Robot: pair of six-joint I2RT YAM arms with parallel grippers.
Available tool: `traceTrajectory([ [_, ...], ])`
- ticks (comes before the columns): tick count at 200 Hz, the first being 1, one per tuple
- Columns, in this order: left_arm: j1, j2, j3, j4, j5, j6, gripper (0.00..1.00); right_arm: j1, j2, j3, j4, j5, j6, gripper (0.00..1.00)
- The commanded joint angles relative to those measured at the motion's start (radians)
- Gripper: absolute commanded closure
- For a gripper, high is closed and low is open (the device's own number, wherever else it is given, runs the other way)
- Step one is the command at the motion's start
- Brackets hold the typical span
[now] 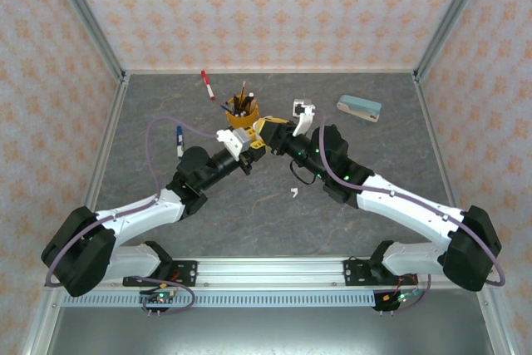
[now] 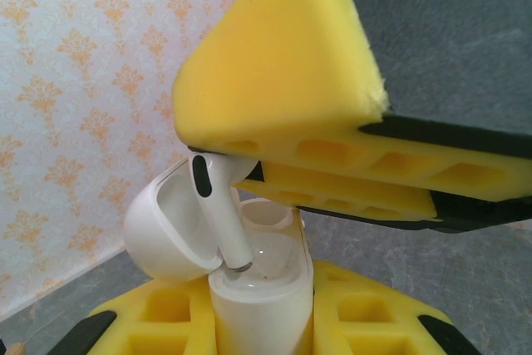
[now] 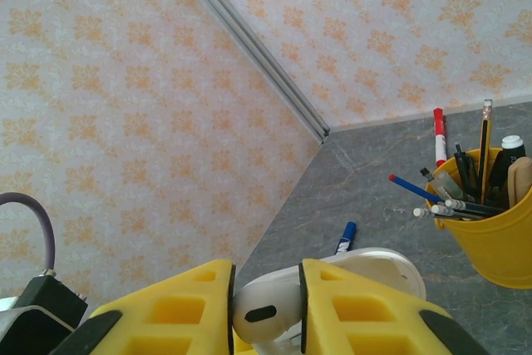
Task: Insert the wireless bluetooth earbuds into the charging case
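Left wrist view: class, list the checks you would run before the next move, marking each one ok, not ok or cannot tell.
1. Lid of the charging case open: ok.
2. Left claw shut on the charging case: ok.
3. Right claw shut on the white earbud: ok.
4. Stem tip at the case's opening: ok.
5. Earbud fully seated: not ok, most of the stem stands above the case.
6. Stem in line with its socket: cannot tell.

White link shells and black joint housings are showing on left arm [image 1: 137, 214] and right arm [image 1: 407, 201]. A purple cable [image 1: 158, 126] is looping along each arm. On the right arm's black forearm, green lights [image 1: 321, 152] are glowing. Yellow, pocketed fingers [image 3: 191, 305] with black strips are showing on left gripper [image 2: 262, 322] and right gripper [image 3: 266, 305].
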Motion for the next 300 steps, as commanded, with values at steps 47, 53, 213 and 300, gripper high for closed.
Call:
traceTrajectory([
  [47,-0.009,-0.009,0.038,0.044,-0.004,-0.011,1.00,0.007,0.001,-0.050,0.044,-0.002,0.009,0.77],
  [53,-0.008,-0.011,0.037,0.044,-0.006,-0.011,1.00,0.008,-0.001,-0.055,0.044,0.000,0.009,0.77],
  [213,-0.009,-0.001,0.045,0.042,-0.017,-0.012,1.00,0.016,-0.029,-0.132,0.044,0.010,0.004,0.77],
  [300,-0.008,0.005,0.042,0.050,-0.020,-0.012,1.00,0.022,-0.030,-0.155,0.033,0.036,0.020,0.74],
])
